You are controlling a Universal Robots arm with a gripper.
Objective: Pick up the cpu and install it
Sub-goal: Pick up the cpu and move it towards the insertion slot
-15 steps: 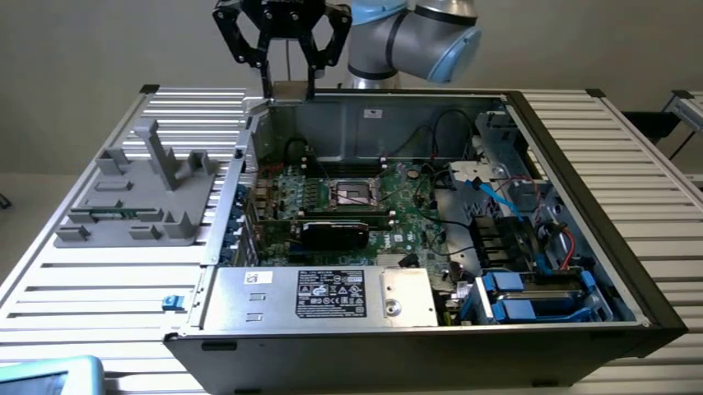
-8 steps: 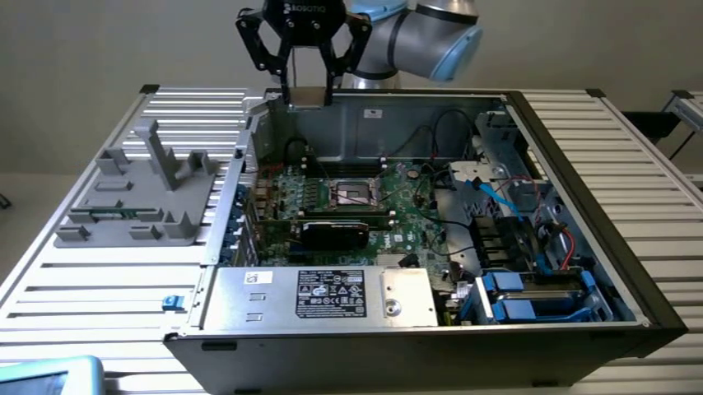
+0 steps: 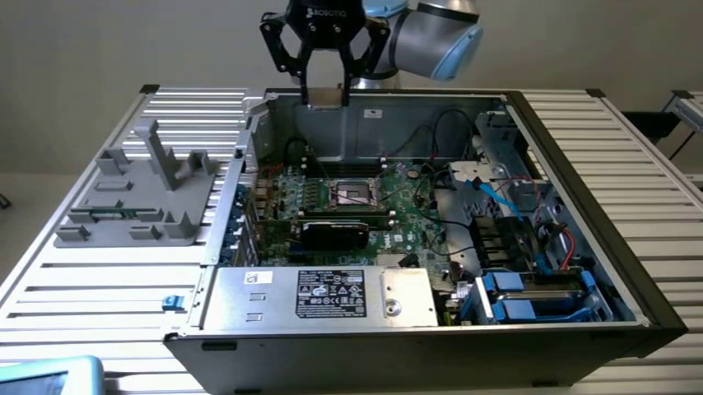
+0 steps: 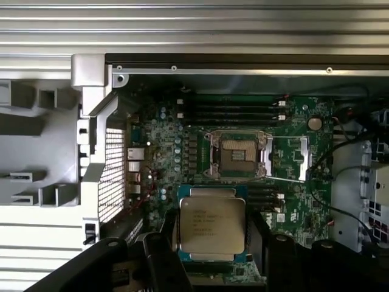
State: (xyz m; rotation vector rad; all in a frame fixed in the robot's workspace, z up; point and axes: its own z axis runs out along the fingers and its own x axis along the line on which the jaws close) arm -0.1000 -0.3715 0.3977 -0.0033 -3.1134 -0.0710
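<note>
Fingers (image 4: 159, 263): nearest the wrist camera; we see the dark pair set narrow, clamped on opposite edges of the cpu (image 4: 211, 226).
Cpu: flat square chip, dull silver top facing the wrist camera with a thin tan rim; held level in the air, touching only the fingers.
Gripper (image 3: 326, 92): in the exterior view we find it just above the rear wall of the computer case (image 3: 571, 222), with the chip at its tips and pointing straight down.
Socket (image 4: 238, 155): dark square with a metal frame and exposed contacts; we place it on the motherboard (image 4: 304, 201), well apart from the held chip.
Memory slots (image 4: 234, 109): long parallel rows just beside the socket.
Black card (image 3: 335, 233): larger rectangle standing on the board, on the near side of the socket in the exterior view.
Power supply (image 3: 318, 298): metal box with a label, along the case's front edge.
Grey fixture (image 3: 143, 193): moulded holder on the slatted table (image 3: 99, 288), at the exterior view's left of the case.
</note>
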